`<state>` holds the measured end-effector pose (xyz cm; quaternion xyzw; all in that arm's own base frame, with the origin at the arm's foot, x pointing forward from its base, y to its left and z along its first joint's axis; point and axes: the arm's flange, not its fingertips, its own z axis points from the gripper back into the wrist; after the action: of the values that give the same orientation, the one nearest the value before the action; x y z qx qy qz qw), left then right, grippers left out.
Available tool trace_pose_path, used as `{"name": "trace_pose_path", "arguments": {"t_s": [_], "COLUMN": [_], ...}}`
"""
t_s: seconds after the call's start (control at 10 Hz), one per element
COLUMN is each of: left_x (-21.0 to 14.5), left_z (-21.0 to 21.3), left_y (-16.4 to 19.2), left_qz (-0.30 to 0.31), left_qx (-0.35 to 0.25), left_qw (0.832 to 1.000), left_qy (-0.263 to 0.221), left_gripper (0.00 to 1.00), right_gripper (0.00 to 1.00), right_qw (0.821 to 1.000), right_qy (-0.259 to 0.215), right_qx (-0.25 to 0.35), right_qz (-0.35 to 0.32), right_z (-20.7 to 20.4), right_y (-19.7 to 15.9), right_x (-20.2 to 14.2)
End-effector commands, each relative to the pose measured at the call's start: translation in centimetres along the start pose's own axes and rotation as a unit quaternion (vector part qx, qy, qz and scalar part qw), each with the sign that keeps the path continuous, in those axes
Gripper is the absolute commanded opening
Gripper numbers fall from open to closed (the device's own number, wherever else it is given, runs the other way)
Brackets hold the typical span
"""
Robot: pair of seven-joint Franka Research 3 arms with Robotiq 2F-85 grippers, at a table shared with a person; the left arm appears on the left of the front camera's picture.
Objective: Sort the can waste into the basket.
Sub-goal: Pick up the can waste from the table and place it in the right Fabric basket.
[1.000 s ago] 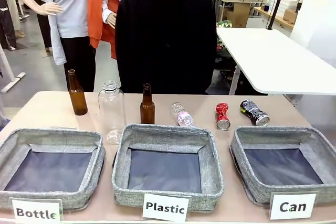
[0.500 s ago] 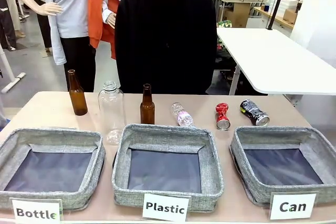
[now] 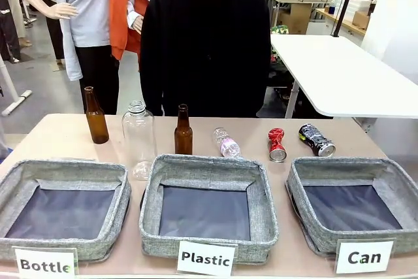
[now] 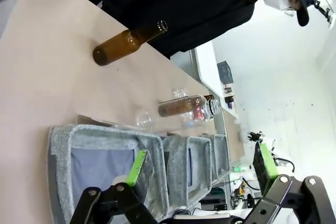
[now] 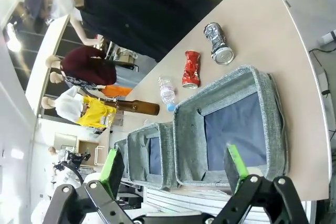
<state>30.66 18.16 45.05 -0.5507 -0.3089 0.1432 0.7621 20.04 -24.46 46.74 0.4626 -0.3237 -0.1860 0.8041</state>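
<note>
The red can (image 3: 277, 144) and the black-and-silver can (image 3: 317, 140) are sitting a little apart near the bench's (image 3: 59, 132) far edge, toward its right side. I think both are lying down. The Can basket (image 3: 339, 165) is sitting just in front of them, at the near right corner. The left end effector (image 4: 202, 165) and the right end effector (image 5: 174, 166) are hanging with fingers wide apart.

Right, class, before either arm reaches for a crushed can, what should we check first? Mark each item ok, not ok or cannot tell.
1. Red can lies free on the table: ok.
2. Black-and-silver can lies apart from it: ok.
3. "Can" basket has nothing inside: ok.
4. Right gripper, jaws open: ok.
5. Left gripper, jaws open: ok.
6. Small plastic bottle is apart from the red can: ok.
</note>
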Motion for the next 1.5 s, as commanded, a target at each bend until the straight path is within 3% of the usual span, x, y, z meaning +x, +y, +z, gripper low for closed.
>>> {"name": "trace_pose_path", "arguments": {"t_s": [0.0,0.2,0.4,0.6,0.7,0.8,1.1,1.3,1.4], "left_x": [0.0,0.0,0.0,0.0,0.0,0.0,0.0,0.0,0.0], "left_z": [0.9,0.9,0.9,0.9,0.9,0.9,0.9,0.9,0.9], "left_y": [-0.2,-0.2,-0.2,-0.2,-0.2,-0.2,-0.2,-0.2,-0.2], "left_qz": [-0.022,-0.022,-0.022,-0.022,-0.022,-0.022,-0.022,-0.022,-0.022], "left_qx": [-0.002,-0.002,-0.002,-0.002,-0.002,-0.002,-0.002,-0.002,-0.002], "left_qw": [1.0,1.0,1.0,1.0,1.0,1.0,1.0,1.0,1.0], "left_qy": [0.003,0.003,0.003,0.003,0.003,0.003,0.003,0.003,0.003], "left_gripper": [1.0,1.0,1.0,1.0,1.0,1.0,1.0,1.0,1.0], "right_gripper": [1.0,1.0,1.0,1.0,1.0,1.0,1.0,1.0,1.0], "right_qw": [1.0,1.0,0.989,0.948,0.918,0.896,0.862,0.848,0.853], "right_qy": [-0.004,0.0,0.013,0.046,0.082,0.104,0.149,0.174,0.18], "right_qx": [0.007,-0.001,-0.15,-0.314,-0.383,-0.424,-0.467,-0.475,-0.462], "right_qz": [0.014,0.001,0.015,0.033,0.067,0.084,0.132,0.155,0.163], "right_z": [0.4,0.1,-3.8,-10.0,-14.1,-17.7,-28.1,-32.2,-33.4], "right_y": [0.1,0.2,5.0,10.3,12.8,14.0,15.2,14.1,13.4], "right_x": [0.1,0.0,1.0,3.6,5.0,5.7,7.1,6.8,6.7]}}
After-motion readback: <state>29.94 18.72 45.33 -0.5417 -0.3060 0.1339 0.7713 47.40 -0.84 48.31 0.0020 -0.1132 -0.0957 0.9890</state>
